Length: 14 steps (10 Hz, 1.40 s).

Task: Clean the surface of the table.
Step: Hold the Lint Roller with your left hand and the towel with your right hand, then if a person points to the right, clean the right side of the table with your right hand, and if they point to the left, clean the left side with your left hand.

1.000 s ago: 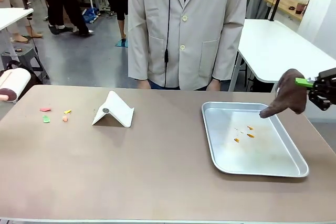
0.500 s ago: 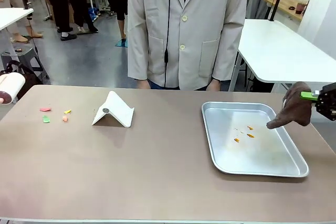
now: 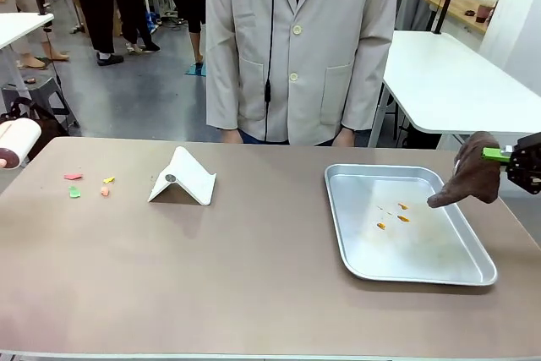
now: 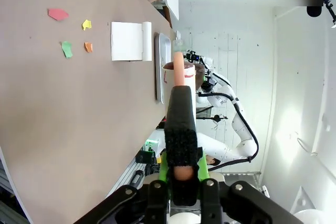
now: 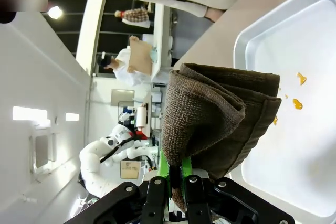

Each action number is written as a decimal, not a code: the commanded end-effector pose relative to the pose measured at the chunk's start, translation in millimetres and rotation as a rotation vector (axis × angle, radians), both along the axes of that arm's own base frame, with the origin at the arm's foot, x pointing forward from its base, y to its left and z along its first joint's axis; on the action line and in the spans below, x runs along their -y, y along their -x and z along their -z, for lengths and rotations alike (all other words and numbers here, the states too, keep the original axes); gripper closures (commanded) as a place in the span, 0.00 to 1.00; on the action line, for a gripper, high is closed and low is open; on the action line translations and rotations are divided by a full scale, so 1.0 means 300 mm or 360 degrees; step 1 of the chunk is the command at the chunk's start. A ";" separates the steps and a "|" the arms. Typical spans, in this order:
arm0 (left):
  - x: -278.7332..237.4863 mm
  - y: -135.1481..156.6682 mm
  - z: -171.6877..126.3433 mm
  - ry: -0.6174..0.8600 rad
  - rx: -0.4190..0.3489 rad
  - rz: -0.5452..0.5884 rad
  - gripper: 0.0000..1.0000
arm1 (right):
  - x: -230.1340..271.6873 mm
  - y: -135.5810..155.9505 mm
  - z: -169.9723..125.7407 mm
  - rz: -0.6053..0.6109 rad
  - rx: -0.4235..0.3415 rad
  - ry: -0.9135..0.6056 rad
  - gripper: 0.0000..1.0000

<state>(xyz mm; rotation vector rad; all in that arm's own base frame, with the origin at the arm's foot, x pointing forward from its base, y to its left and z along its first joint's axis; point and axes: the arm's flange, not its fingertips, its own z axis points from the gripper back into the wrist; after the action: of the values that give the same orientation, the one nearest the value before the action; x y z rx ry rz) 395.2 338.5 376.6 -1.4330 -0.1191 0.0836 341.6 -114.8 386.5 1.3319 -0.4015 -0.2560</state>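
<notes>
The brownish-taupe table (image 3: 254,268) carries a few coloured paper scraps (image 3: 89,185) at its left end. My right gripper (image 3: 499,156) hangs at the table's right edge, shut on a brown cloth (image 3: 472,177) that droops over the silver tray's (image 3: 423,272) right rim. In the right wrist view the right gripper (image 5: 176,174) pinches the cloth (image 5: 220,114) above the tray (image 5: 304,182). My left gripper (image 4: 181,171) is shut on the black handle of a lint roller (image 4: 178,77), off the table's (image 4: 63,108) left end. The roller's white roll (image 3: 17,139) shows at the far left.
A white folded card (image 3: 183,177) stands left of centre, near the scraps (image 4: 73,32). Orange sauce spots lie in the tray. A person in a pale coat (image 3: 296,40) stands at the far edge with hands (image 3: 342,136) at the table. White tables stand behind.
My right gripper has lowered the brown cloth a little, still over the tray's right side. The lint roller at the left has slid farther left and down.
</notes>
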 end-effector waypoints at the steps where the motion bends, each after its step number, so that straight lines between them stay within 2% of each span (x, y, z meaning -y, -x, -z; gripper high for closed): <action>1: -0.002 0.010 -0.008 -0.0002 0.0014 0.0000 0.79 | 0.001 0.006 -0.003 -0.0013 0.0002 -0.0024 1.00; 14: -0.002 0.010 -0.008 -0.0002 0.0014 0.0000 0.79 | 0.001 0.006 -0.003 -0.0013 0.0002 -0.0024 1.00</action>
<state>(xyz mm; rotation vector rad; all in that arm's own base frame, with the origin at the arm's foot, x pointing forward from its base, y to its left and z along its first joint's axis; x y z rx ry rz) 395.1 338.6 376.6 -1.4329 -0.1193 0.0837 341.5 -114.9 386.4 1.3323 -0.4014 -0.2563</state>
